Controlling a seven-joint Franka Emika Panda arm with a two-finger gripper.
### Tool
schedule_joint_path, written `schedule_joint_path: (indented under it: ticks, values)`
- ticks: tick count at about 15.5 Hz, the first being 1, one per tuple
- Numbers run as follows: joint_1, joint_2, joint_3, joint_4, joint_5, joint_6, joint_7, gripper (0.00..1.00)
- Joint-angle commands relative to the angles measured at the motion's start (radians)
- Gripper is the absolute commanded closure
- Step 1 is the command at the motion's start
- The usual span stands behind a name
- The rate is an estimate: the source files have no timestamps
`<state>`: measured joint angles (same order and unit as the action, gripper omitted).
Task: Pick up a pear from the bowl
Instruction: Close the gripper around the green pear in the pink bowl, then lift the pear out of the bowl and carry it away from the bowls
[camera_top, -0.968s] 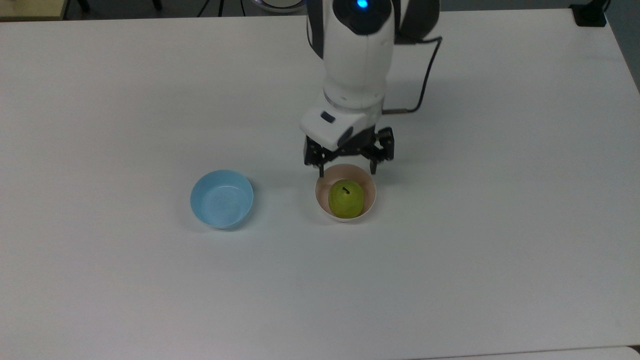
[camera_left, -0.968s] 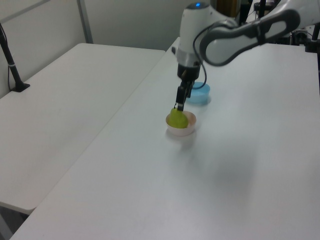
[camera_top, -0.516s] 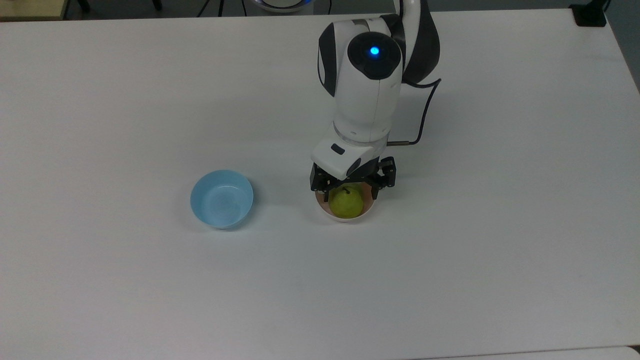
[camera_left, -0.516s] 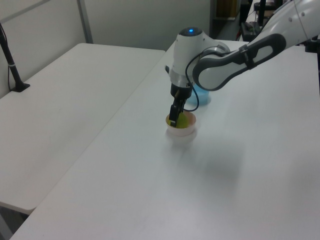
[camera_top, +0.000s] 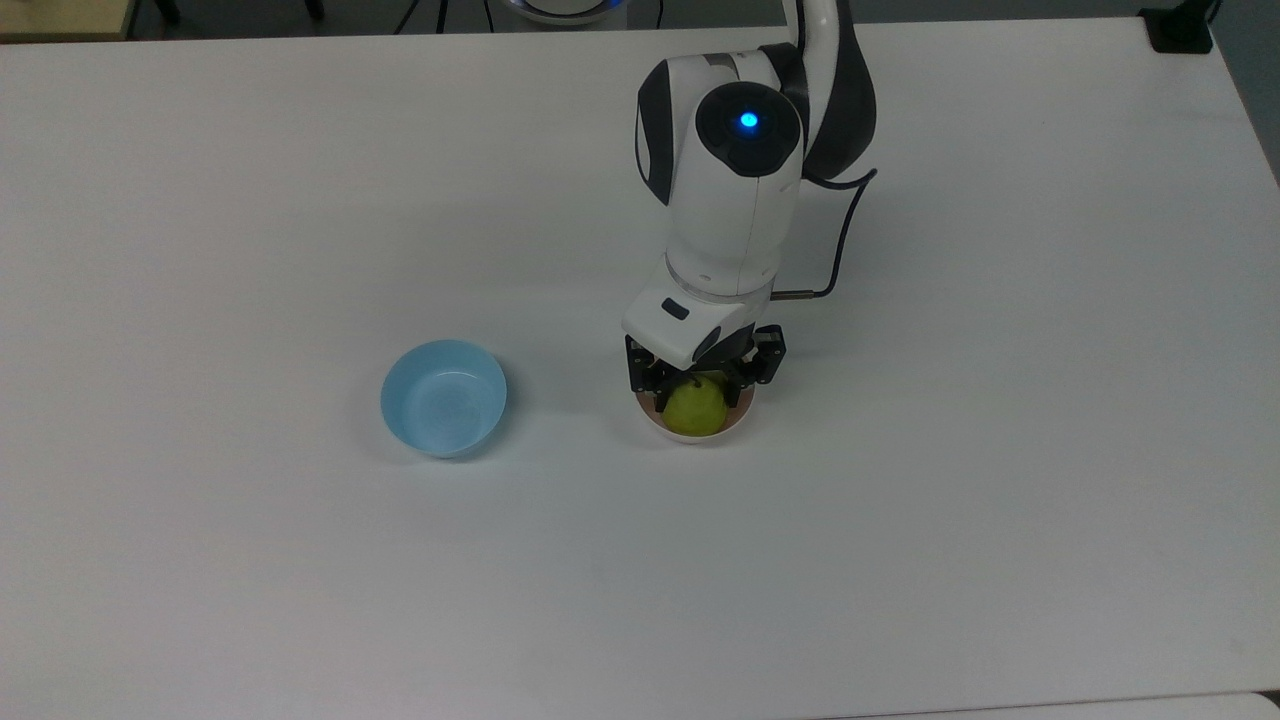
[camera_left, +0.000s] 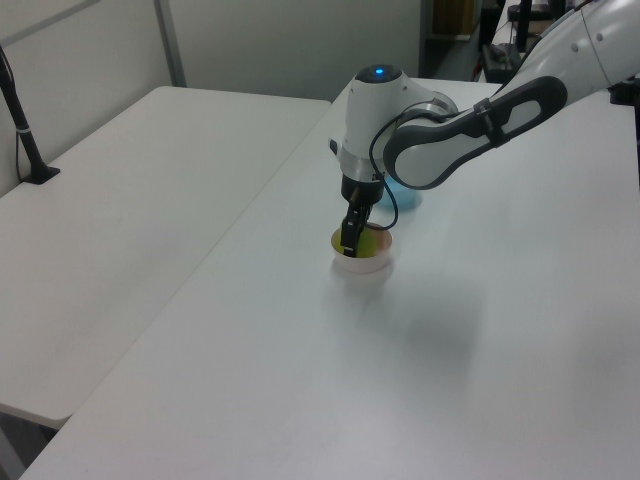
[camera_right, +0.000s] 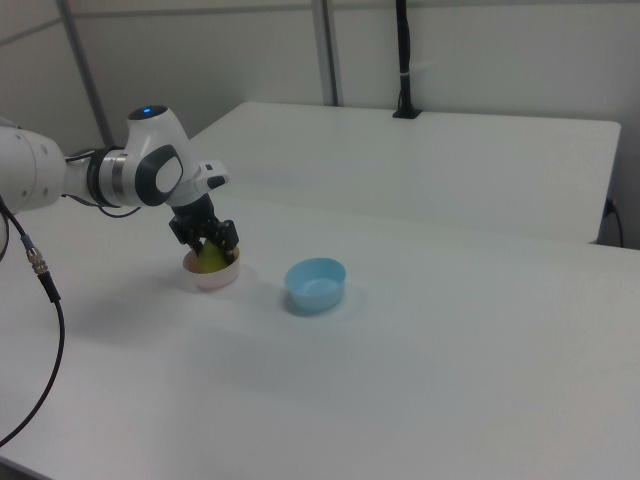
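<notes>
Top view, left to right: a smooth, round, light blue plastic bowl (camera_top: 443, 397) stands alone on the matte white tabletop (camera_top: 250, 200), well apart from the small, round, pale pink plastic bowl (camera_top: 700, 434) to its right. Inside the pink bowl sits the small, rounded yellow-green pear (camera_top: 695, 408), its skin faintly glossy. The black two-finger gripper (camera_top: 700, 385) of the glossy white arm reaches down into this bowl, its fingers set on either side of the pear's upper body, close against it; whether they actually press the fruit cannot be told. In the right view the pear (camera_right: 210, 258) shows just below the gripper (camera_right: 207, 242), within the pink bowl (camera_right: 212, 275).
</notes>
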<state>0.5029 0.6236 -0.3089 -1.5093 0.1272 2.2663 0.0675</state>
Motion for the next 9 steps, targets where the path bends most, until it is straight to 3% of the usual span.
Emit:
schedule_joint_path:
  ticks: [1, 4, 9]
  values:
    - [0.020, 0.002, -0.024, 0.011, 0.020, 0.007, -0.015, 0.80]
    - [0.016, -0.065, -0.021, 0.000, 0.025, -0.007, -0.012, 0.80]
    - [-0.026, -0.255, -0.006, -0.141, 0.022, -0.010, -0.026, 0.79]
